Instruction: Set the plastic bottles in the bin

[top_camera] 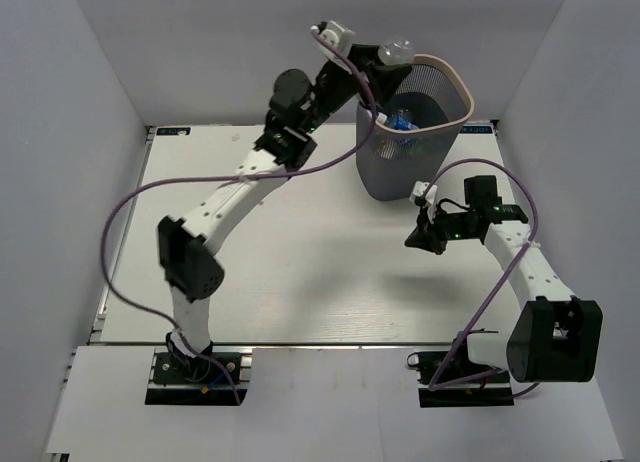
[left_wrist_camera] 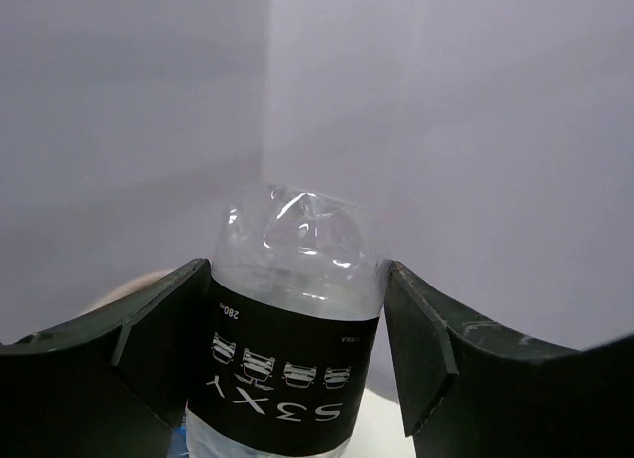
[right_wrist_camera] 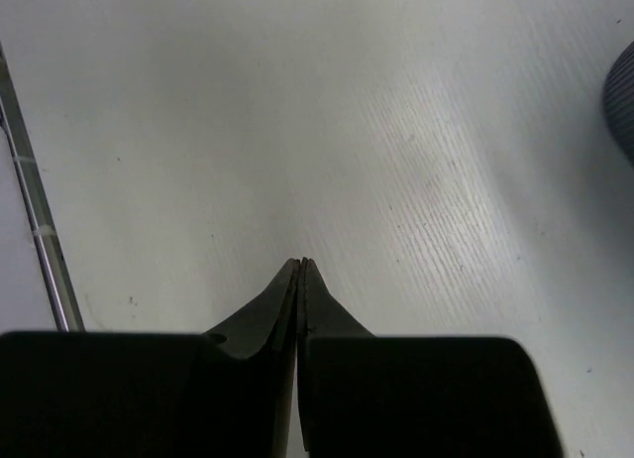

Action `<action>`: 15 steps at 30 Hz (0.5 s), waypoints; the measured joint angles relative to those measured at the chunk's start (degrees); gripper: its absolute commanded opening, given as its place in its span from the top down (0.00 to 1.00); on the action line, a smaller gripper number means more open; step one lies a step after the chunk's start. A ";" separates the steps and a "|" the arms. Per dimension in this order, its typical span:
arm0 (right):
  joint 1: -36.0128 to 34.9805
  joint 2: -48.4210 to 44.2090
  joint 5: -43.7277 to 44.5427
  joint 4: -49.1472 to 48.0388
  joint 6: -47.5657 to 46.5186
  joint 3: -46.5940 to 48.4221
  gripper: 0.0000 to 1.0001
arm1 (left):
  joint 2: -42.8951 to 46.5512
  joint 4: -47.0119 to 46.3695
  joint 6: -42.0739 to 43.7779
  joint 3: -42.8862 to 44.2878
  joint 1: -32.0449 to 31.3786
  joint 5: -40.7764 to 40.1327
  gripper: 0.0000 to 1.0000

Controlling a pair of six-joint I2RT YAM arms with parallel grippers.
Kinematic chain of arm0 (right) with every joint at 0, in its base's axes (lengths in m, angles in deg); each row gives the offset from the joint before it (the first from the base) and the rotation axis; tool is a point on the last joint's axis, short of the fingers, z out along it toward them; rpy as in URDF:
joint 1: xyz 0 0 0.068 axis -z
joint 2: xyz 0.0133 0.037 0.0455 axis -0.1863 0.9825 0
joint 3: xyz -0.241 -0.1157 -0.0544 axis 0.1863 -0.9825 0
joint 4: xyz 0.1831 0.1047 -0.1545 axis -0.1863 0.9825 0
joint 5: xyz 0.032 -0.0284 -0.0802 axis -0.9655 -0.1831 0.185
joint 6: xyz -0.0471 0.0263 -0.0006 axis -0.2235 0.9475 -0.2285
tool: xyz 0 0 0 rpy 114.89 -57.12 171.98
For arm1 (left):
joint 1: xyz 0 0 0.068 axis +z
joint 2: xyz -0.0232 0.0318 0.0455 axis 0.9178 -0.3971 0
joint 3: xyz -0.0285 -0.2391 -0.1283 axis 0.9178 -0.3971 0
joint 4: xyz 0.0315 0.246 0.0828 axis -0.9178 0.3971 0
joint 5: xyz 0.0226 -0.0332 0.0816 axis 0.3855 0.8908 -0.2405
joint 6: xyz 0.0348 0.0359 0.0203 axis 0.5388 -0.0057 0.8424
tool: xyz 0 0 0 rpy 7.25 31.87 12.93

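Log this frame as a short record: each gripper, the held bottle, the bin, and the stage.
left gripper: shut on a clear bottle with a black label, raised by the rim of the bin
right gripper: shut, empty, low over the table beside the bin
bin: upright at the far side of the table; blue item inside, probably a bottle label
stage: clear bottle not yet released
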 measured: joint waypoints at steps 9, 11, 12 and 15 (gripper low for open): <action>-1.03 0.00 2.64 -0.96 -0.63 -6.88 0.96 | -22.56 -6.95 -13.55 11.10 0.00 0.37 0.55; -1.07 -0.63 2.97 -0.98 -0.33 -8.57 0.63 | -22.86 -6.86 -14.97 11.26 0.09 -0.39 0.18; -1.07 -1.05 3.13 -1.09 -0.17 -9.31 0.42 | -22.86 -6.88 -15.45 11.61 0.15 -0.81 0.07; -1.07 -2.23 4.20 -2.19 0.26 -10.80 0.10 | -22.47 -7.08 -16.39 12.63 0.13 -2.10 0.00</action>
